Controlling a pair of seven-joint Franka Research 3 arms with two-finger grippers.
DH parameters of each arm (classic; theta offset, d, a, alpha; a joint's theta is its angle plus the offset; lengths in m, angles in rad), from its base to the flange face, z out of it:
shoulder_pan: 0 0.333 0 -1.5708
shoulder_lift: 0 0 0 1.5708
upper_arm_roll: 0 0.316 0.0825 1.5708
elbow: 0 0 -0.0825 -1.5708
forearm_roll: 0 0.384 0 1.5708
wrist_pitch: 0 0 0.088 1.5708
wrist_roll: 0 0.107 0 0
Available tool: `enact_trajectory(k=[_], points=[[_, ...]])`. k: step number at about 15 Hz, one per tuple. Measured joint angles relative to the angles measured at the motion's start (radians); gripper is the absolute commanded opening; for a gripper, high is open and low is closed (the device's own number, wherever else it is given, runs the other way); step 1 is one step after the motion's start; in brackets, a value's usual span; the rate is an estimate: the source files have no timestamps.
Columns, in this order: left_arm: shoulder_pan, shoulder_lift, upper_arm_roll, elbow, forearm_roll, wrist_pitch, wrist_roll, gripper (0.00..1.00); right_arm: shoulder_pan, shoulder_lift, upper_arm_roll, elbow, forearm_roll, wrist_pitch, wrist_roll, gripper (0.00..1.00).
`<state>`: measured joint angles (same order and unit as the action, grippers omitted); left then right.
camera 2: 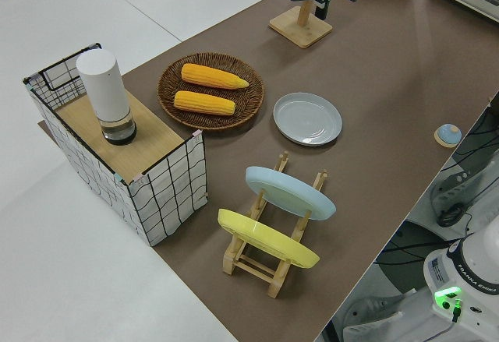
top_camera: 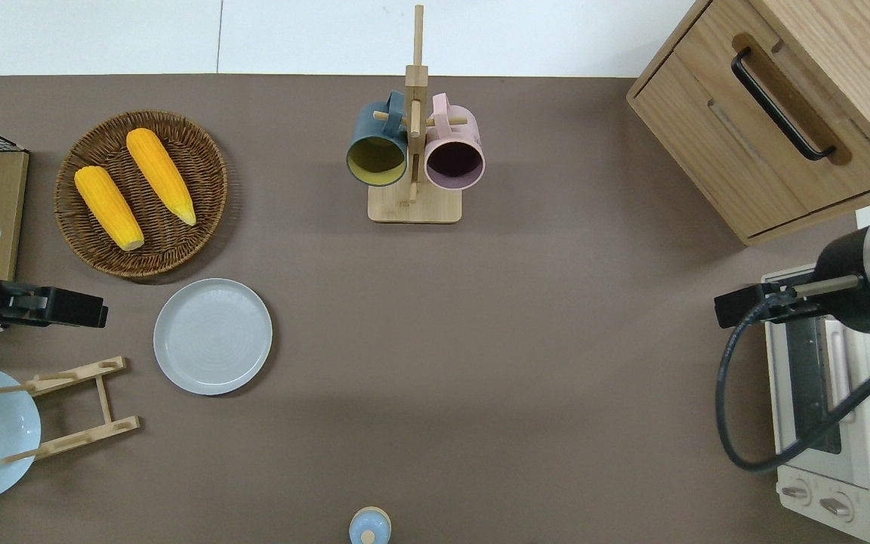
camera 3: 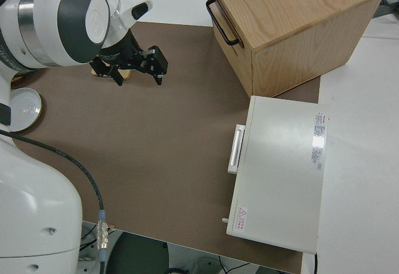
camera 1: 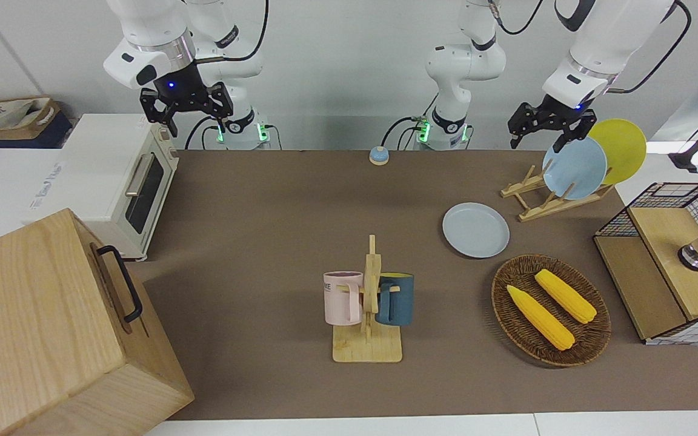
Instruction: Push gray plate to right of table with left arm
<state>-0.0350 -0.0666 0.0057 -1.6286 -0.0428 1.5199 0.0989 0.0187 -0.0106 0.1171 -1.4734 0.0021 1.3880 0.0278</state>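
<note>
The gray plate (top_camera: 213, 336) lies flat on the table (top_camera: 480, 340), toward the left arm's end, between the wicker basket (top_camera: 141, 193) holding two corn cobs and the wooden plate rack (top_camera: 76, 408), and nearer to the robots than the basket.

The left gripper (camera 1: 544, 126) hangs up in the air with jaws spread and nothing between them. In the overhead view it is over the table edge beside the rack, apart from the plate. The right arm is parked, jaws spread as well.

Judgement: the plate looks stiff, light and smooth, so it should slide easily on the matte covering. The low raised rim is the sensible contact. A fingertip set against the rim on the side facing the left arm's end would drive it. An off-centre push could spin the plate.
</note>
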Motion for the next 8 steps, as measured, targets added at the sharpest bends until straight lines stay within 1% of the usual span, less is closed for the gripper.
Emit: enact_trajectory(k=[8], points=[[0.001,0.006,0.01,-0.017,0.0,-0.004,0.0,1.0,0.0,0.0,0.0,0.0,0.0,0.0,0.0,0.983]])
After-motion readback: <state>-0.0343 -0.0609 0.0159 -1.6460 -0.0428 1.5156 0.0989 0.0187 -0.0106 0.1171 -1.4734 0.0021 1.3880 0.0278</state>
